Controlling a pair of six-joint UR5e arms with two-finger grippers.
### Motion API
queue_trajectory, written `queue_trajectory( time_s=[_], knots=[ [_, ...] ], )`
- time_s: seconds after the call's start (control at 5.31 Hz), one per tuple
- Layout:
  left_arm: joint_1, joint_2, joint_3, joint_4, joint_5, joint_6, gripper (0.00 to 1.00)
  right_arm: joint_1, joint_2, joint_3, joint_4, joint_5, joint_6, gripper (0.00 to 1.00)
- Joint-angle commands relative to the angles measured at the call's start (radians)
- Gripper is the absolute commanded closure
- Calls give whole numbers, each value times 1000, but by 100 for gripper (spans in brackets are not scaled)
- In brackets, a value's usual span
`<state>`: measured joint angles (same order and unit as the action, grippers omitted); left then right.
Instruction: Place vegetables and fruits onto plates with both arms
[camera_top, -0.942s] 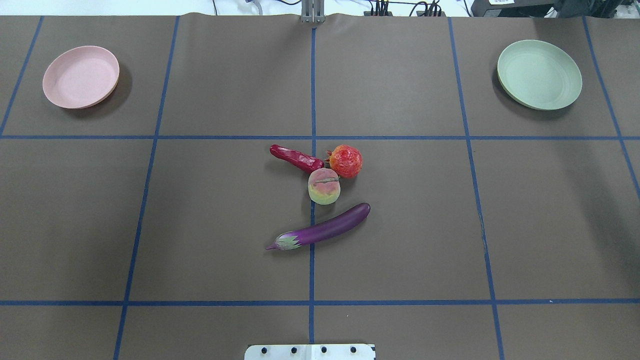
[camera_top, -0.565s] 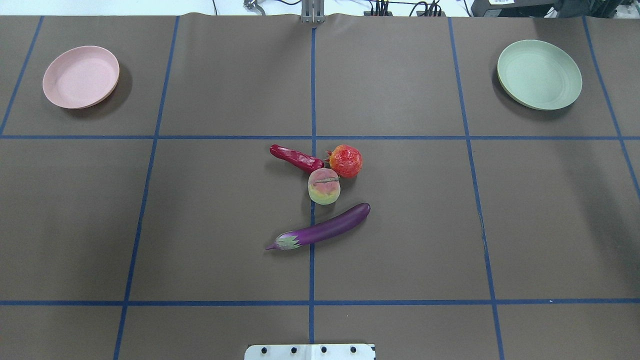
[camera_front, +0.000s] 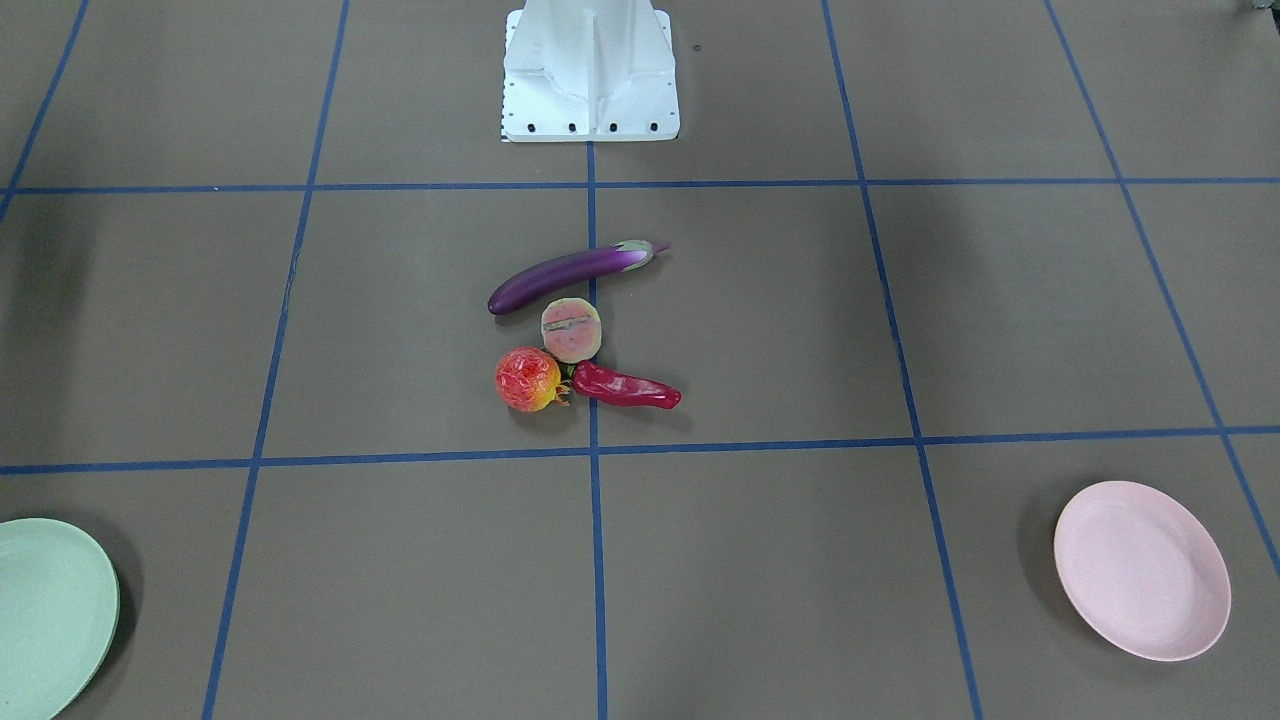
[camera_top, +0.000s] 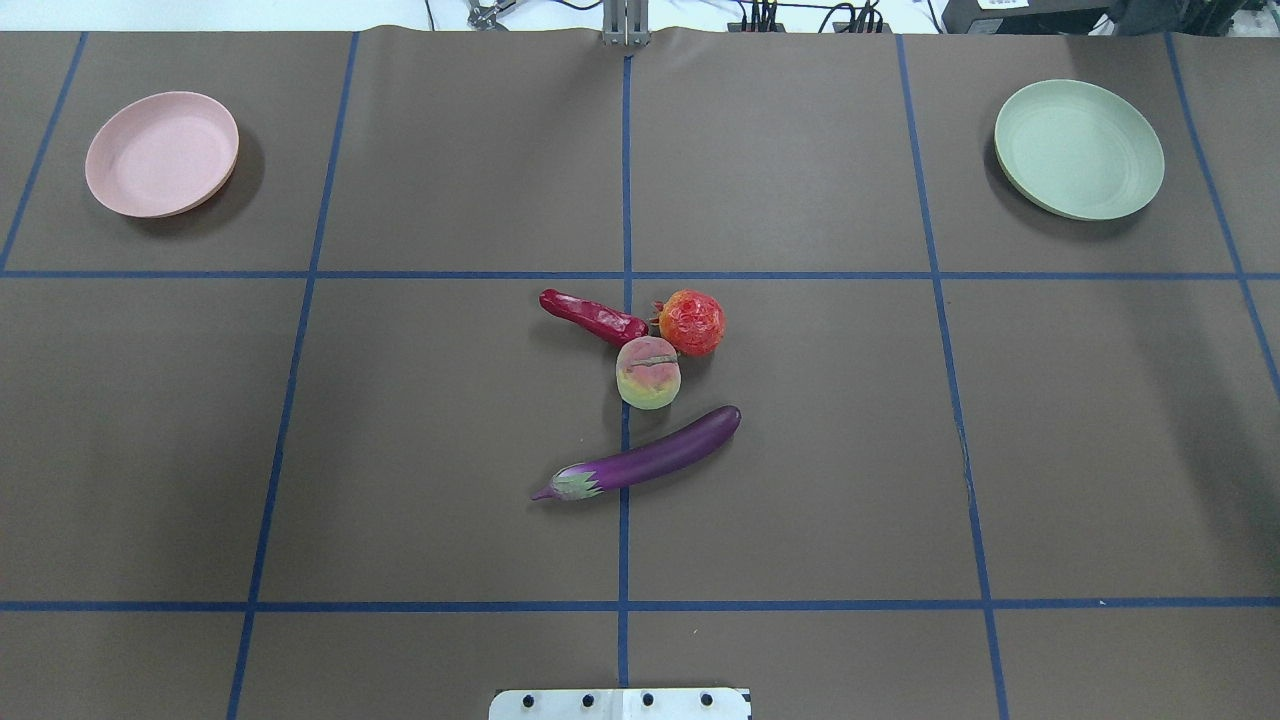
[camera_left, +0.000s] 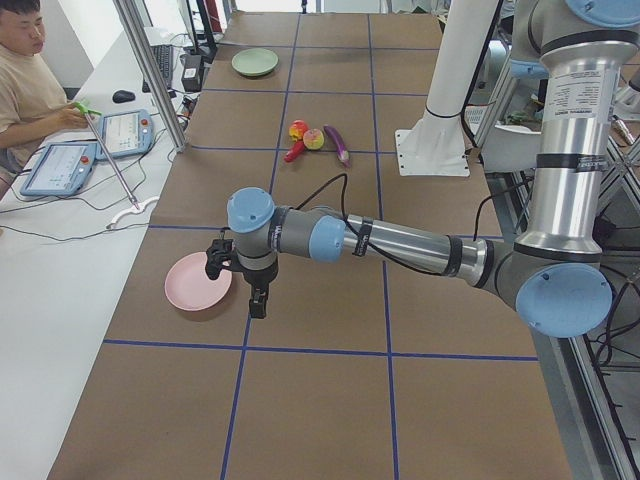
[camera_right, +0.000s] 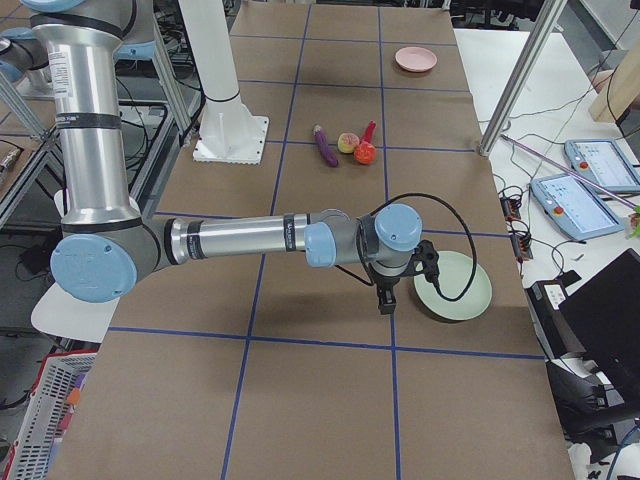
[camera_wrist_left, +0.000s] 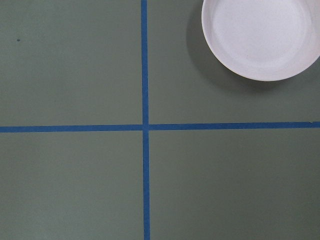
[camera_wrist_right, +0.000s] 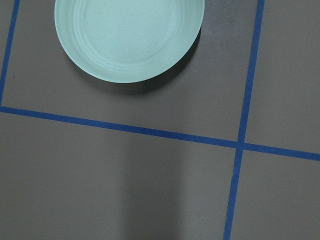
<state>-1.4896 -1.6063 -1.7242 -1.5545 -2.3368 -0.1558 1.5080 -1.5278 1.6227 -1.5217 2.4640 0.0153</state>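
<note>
The purple eggplant (camera_top: 650, 458), the red chili pepper (camera_top: 595, 317), the red-orange pomegranate-like fruit (camera_top: 692, 322) and the pink-and-cream peach (camera_top: 648, 372) lie close together at the table's middle. The pink plate (camera_top: 162, 153) is empty at the far left and the mint green plate (camera_top: 1079, 149) is empty at the far right. My left gripper (camera_left: 256, 303) hangs beside the pink plate (camera_left: 197, 282). My right gripper (camera_right: 385, 300) hangs beside the green plate (camera_right: 453, 285). Both grippers show only in the side views, and they are open.
The white robot base (camera_front: 590, 70) stands at the table's near edge. Blue tape lines divide the brown table top into squares. An operator (camera_left: 25, 90) sits with tablets at a side bench beyond the far edge.
The fruits, vegetables and plates have not moved. No arm has come into the overhead view.
</note>
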Motion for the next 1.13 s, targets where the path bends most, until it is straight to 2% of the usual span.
queue_trajectory(
  time_s=[0.0,0.19,0.38,0.56,0.75,0.94],
  knots=[
    [56,12,1,-13,-155,-5,0,-18,-44,-20,58,16,0,0],
    [142,11,-23,-36,-200,-89,0,-29,-70,-35,149,16,-6,0],
    [272,2,-50,-202,-190,-272,0,-54,-83,-67,249,16,-2,0],
    [383,-45,-52,-351,-182,-532,0,-87,-92,-72,290,16,2,0],
    [478,-131,-60,-381,-174,-723,0,-94,-94,-78,291,16,2,0],
    [549,-185,-66,-383,-115,-808,0,-95,-92,-78,293,16,2,0]
  ],
)
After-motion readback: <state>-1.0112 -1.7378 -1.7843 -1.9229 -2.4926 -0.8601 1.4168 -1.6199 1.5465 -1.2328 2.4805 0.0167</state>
